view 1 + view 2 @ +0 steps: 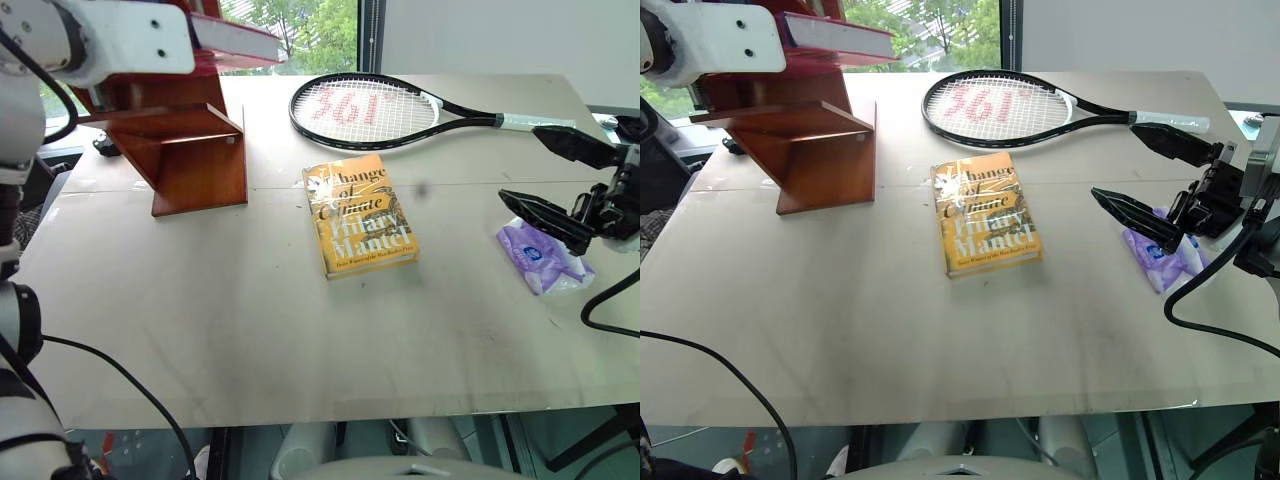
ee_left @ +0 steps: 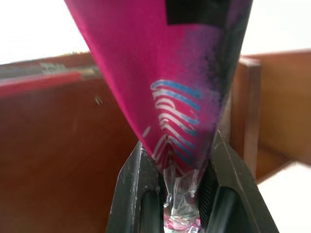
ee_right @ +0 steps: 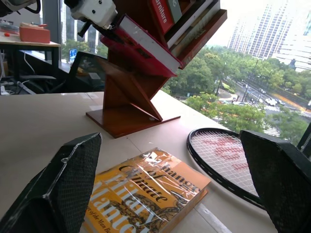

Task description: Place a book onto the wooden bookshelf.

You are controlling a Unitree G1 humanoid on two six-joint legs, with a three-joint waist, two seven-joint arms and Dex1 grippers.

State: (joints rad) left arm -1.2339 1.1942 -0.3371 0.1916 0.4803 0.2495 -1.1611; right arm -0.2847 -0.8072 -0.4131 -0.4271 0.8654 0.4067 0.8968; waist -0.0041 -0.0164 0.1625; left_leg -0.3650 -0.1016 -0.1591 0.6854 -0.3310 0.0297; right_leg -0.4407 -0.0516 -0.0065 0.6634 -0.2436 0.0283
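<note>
So right now I've got the left gripper (image 2: 182,194) clamped tight on the thick magenta-pink glossy paperback (image 2: 165,73), pinching it by one edge with both black fingers (image 2: 138,194) pressed against the cover. From the right wrist camera I can see that book (image 3: 146,46) held up at the reddish-brown polished wooden bookshelf (image 1: 185,150), lying tilted along one of its slanted boards, with the left arm's white wrist block right at its end; a few other books are already sitting in the slot above it. The shelf unit stands at the far left corner of the pale table (image 1: 250,330). My right gripper (image 1: 555,175) hangs over the right side of the table with its fingers spread wide and nothing between them. Just under it sits a crumpled purple-and-white plastic packet (image 1: 540,255). The orange-yellow book with white title lettering (image 1: 358,213) lies flat mid-table, and a black-framed tennis racket with red markings on the strings (image 1: 365,110) lies behind it.
</note>
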